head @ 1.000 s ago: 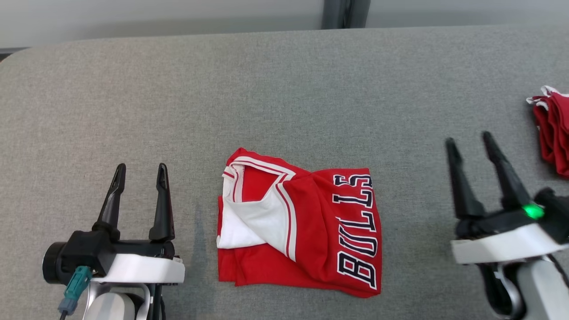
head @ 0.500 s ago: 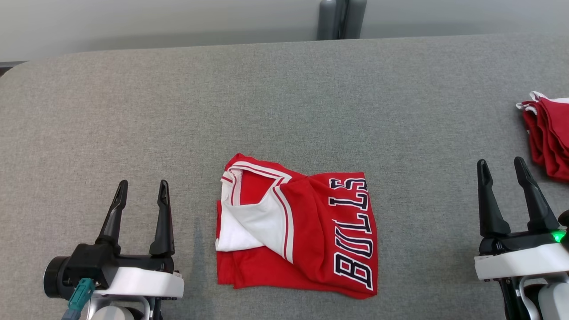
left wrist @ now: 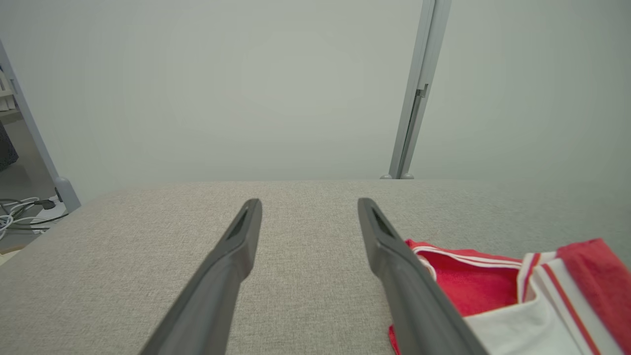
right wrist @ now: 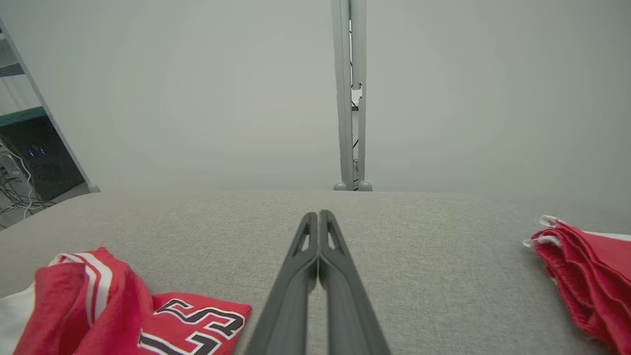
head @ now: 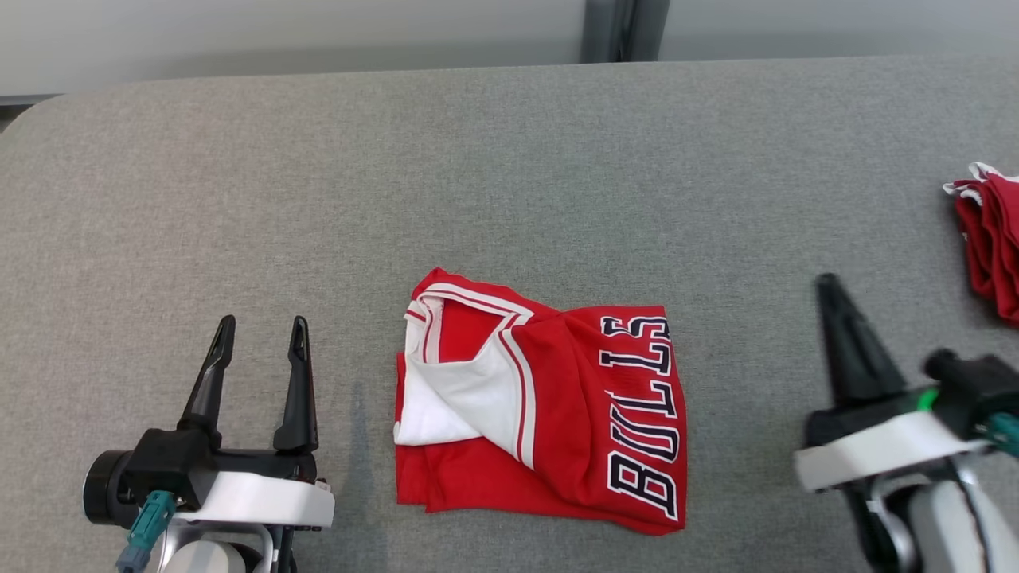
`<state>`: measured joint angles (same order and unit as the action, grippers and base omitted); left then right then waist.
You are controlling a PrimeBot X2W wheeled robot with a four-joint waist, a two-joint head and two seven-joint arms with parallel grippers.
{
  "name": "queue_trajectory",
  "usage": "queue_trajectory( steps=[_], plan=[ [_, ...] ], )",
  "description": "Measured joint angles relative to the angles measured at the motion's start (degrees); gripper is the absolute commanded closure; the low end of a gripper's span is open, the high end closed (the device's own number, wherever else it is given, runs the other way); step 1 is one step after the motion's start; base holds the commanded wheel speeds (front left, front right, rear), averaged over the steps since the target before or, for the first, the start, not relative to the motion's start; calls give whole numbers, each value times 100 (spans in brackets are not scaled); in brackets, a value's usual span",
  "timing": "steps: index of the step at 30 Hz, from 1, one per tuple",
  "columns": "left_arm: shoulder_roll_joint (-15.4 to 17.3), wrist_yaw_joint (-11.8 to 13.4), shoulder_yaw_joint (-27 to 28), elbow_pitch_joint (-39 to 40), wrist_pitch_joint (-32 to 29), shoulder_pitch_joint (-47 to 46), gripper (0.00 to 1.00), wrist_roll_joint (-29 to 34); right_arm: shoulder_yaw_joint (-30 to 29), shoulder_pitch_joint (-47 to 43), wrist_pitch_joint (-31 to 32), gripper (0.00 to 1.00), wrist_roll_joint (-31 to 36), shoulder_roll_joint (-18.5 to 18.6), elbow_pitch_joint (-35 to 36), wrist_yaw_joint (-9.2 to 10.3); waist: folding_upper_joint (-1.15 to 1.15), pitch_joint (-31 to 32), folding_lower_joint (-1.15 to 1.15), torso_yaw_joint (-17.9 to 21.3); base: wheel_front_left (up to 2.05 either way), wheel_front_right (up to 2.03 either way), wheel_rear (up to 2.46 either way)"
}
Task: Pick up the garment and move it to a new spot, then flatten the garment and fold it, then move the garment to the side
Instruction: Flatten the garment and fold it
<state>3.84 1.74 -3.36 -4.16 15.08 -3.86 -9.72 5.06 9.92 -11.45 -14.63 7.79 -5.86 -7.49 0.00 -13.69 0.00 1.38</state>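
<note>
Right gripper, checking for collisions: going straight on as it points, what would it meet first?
The right gripper looks free over the table, between jersey and red pile; beyond it, perhaps the grey post, depth unclear.

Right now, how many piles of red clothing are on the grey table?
2. The folded red jersey lies in the middle; a red stack sits at the right edge, cut off by the frame, so more may be hidden.
</note>
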Motion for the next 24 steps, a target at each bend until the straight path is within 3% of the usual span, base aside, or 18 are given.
queue_trajectory(
  steps=[11, 17, 24],
  plan=[
    [-54, -36, -221, -25, 0, -255, 0, -42, 1905, 838, 271, 100, -263, -124, -817, 0, 0, -171, 0, -343, 0, 0, 0],
    [-78, -40, -365, -44, 0, -352, 0, -99, 2552, 1165, 383, 100, -475, -103, -1349, 0, 0, -352, 0, -500, 0, 0, 0],
    [-90, -15, -412, -64, 0, -358, 0, -126, 3337, 1300, 388, 100, -777, -38, -1182, 0, 0, -463, 0, -508, 0, 0, 0]
  ],
)
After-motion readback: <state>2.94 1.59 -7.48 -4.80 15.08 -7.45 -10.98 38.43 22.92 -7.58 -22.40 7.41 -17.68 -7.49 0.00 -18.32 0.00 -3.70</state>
